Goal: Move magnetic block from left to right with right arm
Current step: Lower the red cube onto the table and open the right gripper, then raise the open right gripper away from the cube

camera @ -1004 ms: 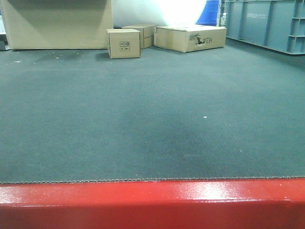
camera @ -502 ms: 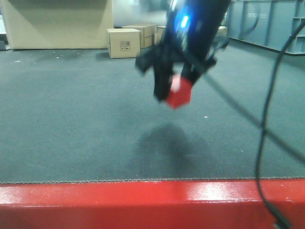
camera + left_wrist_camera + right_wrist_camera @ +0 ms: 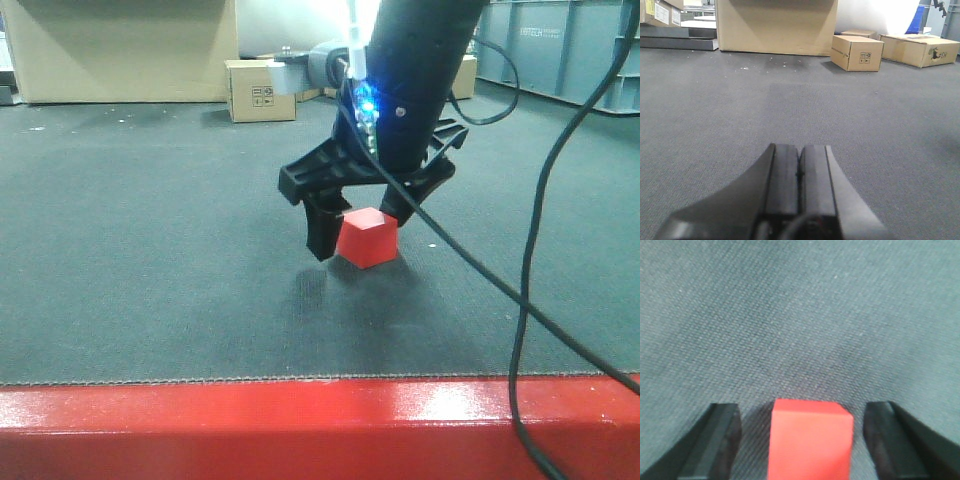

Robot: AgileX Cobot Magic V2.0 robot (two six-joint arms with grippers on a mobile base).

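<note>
On the dark grey carpet (image 3: 150,250), near the middle of the front view, the magnetic block (image 3: 367,238) rests between the fingers of the right gripper (image 3: 362,235). The right wrist view confirms the state of the tool: the jaws are spread, one finger (image 3: 715,442) to the left of the block (image 3: 810,442) and the other to the right, with bare carpet showing in both gaps. Neither pad touches the cube. The block appears to sit flat on the carpet with a slight shadow at its base.

The left gripper (image 3: 800,192) has its fingers pressed together, with nothing between them, and points toward the cardboard boxes (image 3: 857,52) at the far side.

Handling judgement:
- The block is a small, rigid cube with sharp edges and smooth matte faces. It will probably not deform under clamp force.
- It is likely light. A moderate squeeze should be sufficient.
- The smooth faces could slip if the pads bear on an edge instead of a face.
- Take hold on the two opposite vertical faces, left and right, at mid-height, with the pads flat against them.
- In the front view the cube appears slightly turned relative to the fingers; closing may rotate it on the carpet before it seats.

A red ledge (image 3: 320,430) runs along the near edge, and a black cable (image 3: 540,250) hangs to the right of the arm.
</note>
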